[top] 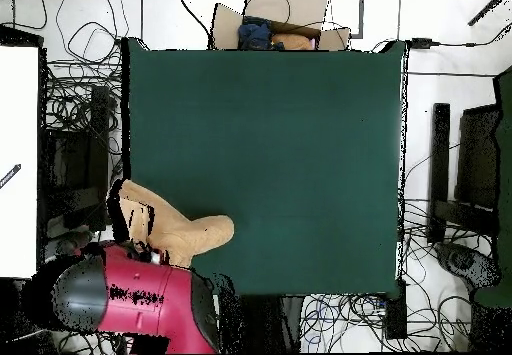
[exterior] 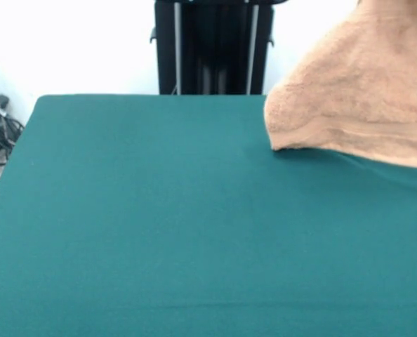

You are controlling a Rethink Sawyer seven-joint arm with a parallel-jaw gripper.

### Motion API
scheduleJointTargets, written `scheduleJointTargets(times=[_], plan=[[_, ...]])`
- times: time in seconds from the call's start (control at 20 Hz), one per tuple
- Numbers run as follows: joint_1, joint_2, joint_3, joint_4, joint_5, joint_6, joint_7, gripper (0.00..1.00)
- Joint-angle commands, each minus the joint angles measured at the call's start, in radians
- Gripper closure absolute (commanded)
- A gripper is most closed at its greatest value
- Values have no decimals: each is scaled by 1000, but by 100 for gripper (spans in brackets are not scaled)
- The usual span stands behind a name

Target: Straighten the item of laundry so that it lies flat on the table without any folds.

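from my console, the near and middle stretch of the table (exterior: pixel 159 232) lies bare green. at the far right the towel (exterior: pixel 356 91) hangs lifted, tapering upward out of the top edge, its broad lower hem sagging down to the table surface near the right edge. in the overhead view the towel (top: pixel 170 229) runs along the table's corner edge beside the red arm (top: pixel 140 301). the gripper is closed on the towel.

A white wall (exterior: pixel 75 42) stands behind; tangled cables (top: pixel 75 101) cover the pale floor (top: pixel 425 101).
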Motion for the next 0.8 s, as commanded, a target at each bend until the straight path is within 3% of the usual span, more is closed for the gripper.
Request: scheduleJointTargets(times=[0.05,0.8], plan=[[20,64,15,148,19,-154,334,100],[-26,139,94,234,92,-364,268,100]])
